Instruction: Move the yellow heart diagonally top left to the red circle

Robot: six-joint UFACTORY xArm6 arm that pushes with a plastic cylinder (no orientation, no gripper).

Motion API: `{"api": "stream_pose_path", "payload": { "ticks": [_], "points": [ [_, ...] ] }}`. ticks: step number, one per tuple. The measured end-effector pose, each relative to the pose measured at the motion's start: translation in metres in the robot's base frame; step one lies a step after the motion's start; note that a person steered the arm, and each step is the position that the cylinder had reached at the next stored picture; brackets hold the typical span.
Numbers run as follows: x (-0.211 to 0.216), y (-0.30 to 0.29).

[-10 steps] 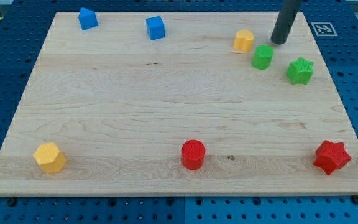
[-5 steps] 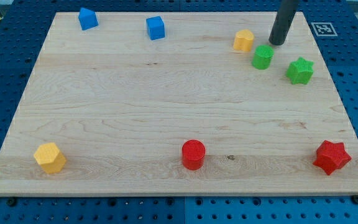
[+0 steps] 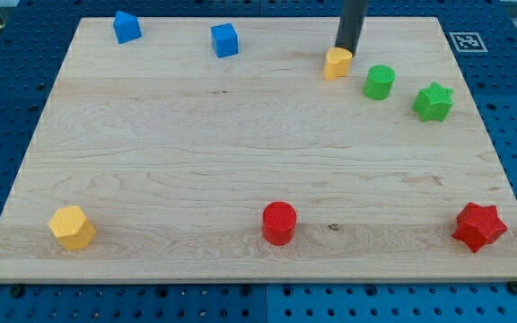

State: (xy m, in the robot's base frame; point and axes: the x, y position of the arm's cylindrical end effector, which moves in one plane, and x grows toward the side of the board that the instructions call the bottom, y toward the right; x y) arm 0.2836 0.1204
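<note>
The rod's tip (image 3: 346, 51) sits against the upper edge of the yellow heart (image 3: 337, 65), at about 1 o'clock from the block's middle; there is no claw on this arm, only the straight dark rod, so no opening to report. The yellow heart lies near the top of the wooden surface (image 3: 196, 144), at 1 o'clock from the red circle (image 3: 279, 222), which rests well apart near the bottom edge. The green cylinder (image 3: 380, 82) stands near the heart at 4 o'clock, the green star (image 3: 433, 101) further that way.
</note>
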Motion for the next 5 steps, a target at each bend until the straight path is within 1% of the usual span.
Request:
{"api": "stream_pose_path", "payload": {
  "ticks": [1, 2, 5],
  "points": [
    [0.015, -0.011],
    [0.02, -0.011],
    [0.026, 0.001]
  ]
}}
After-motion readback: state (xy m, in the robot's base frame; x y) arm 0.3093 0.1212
